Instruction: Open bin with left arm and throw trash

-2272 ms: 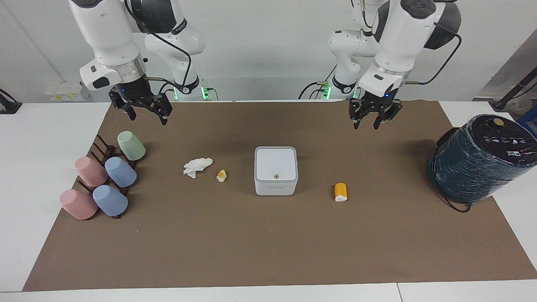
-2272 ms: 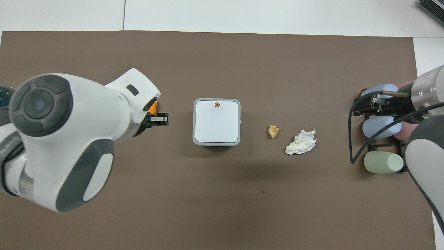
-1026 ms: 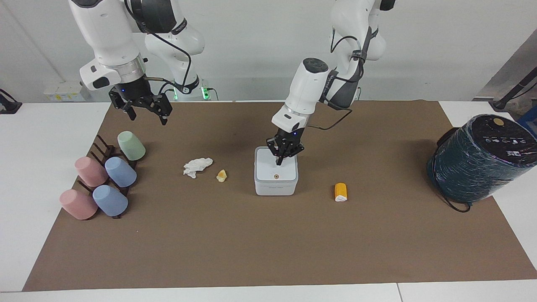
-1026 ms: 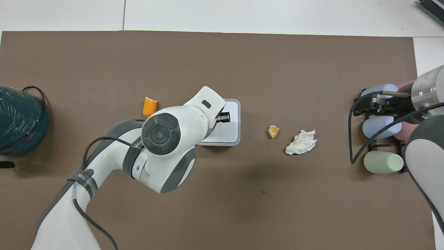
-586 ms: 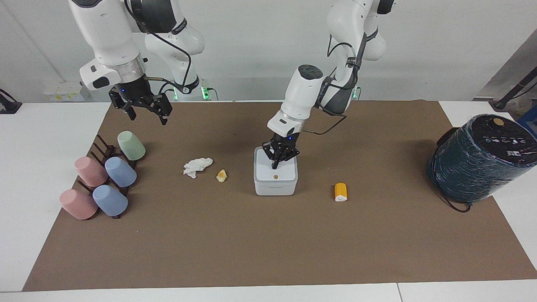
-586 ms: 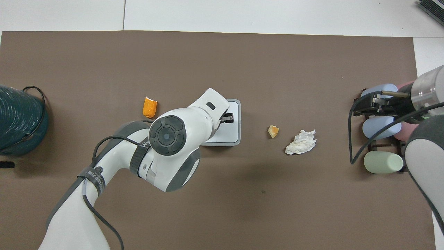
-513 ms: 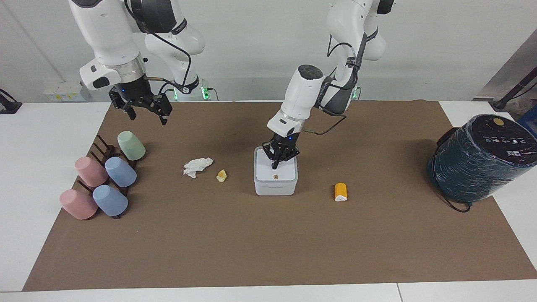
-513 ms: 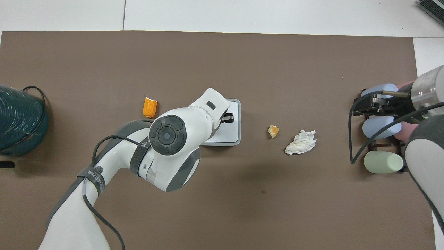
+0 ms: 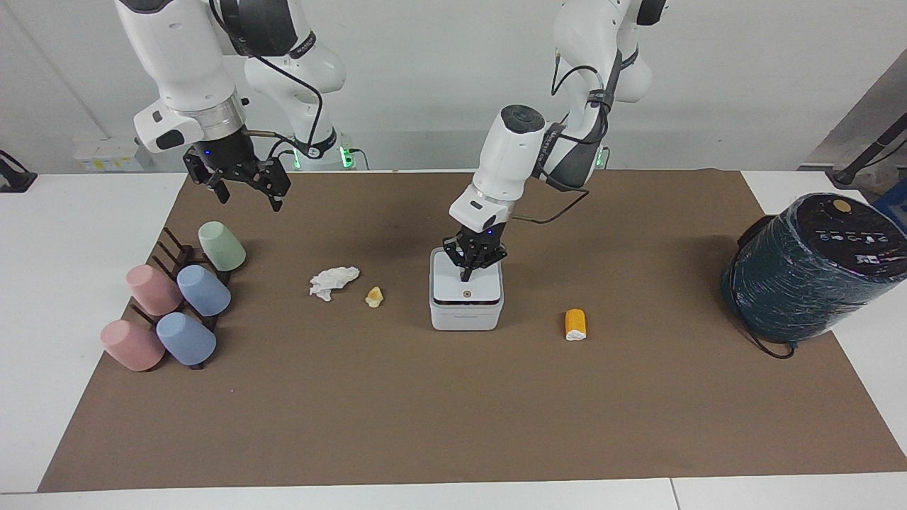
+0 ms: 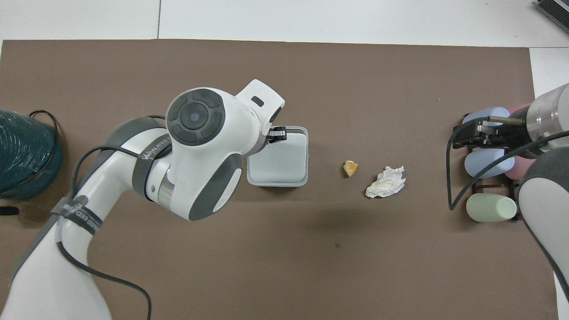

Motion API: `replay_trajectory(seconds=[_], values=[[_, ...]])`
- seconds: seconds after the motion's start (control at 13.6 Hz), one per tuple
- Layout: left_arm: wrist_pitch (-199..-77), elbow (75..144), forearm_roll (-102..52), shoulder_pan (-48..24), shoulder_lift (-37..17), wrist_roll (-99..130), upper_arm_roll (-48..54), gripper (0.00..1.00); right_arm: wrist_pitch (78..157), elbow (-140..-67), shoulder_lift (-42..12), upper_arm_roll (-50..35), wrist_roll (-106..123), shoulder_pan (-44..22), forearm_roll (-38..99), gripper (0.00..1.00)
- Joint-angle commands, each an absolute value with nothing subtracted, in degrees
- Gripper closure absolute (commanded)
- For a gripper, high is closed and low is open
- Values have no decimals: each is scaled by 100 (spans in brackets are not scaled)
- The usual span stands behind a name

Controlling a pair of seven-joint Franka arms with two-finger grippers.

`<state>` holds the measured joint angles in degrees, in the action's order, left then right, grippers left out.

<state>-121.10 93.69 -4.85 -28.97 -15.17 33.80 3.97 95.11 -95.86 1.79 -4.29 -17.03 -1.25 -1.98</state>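
Note:
The white bin [image 9: 465,304] stands mid-mat, and a dark gap shows under its lid. Its round button [image 9: 465,292] faces away from the robots. My left gripper [image 9: 468,273] points down with fingers shut, its tip just over the lid close to the button. I cannot tell if it touches. In the overhead view my left gripper [image 10: 278,132] covers the button on the bin [image 10: 289,162]. The tissue [image 9: 333,281] and yellow bit [image 9: 374,297] lie toward the right arm's end. The orange chunk [image 9: 575,324] lies toward the left arm's end. My right gripper [image 9: 244,190] waits open, raised.
A rack of pastel cups [image 9: 173,297] lies at the right arm's end of the brown mat, under my right gripper [image 10: 471,135] in the overhead view. A big dark teal wrapped cylinder [image 9: 815,269] with a black cable stands at the left arm's end.
My left arm swung in from its end of the table, shut its fingers and came down on the bin lid. The lid has now sprung up a crack. The right arm has not moved.

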Motion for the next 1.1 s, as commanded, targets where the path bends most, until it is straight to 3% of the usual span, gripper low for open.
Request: replay_trajectory(seconds=[0.0,0.22,0.37,0.51,0.66,0.73,0.81,1.03], values=[[-11891,9219,-518,-2646,-1591,3305,396,100,10192,-10245,465,-466,-1626,-88,-114,0],[-11900,9386,-519,-2339,-1538,3113,396,100,10993,-11247,808,-466,-1678,-114,-114,0],[-12119,9876,-519,-2137,-1354,2491,396,97,11065,-11460,783,-475,-1775,-114,-114,0],[-12732,10631,-519,-1908,-1100,1892,396,80,11345,-11995,765,-475,-1801,-167,-114,0],[-13147,11029,-519,-1767,-1055,1566,396,36,12028,-12487,634,-483,-1854,-245,-114,0],[-13253,11109,-519,-1697,-1089,1234,396,23,12380,-12672,502,-483,-1854,-403,-114,0],[-13384,11196,-519,-1583,-1142,769,396,18,12714,-12796,283,-483,-1854,-448,-114,0],[-13780,11425,-519,-1398,-1247,265,396,14,13602,-12832,-350,-483,-1854,-466,-114,0]])
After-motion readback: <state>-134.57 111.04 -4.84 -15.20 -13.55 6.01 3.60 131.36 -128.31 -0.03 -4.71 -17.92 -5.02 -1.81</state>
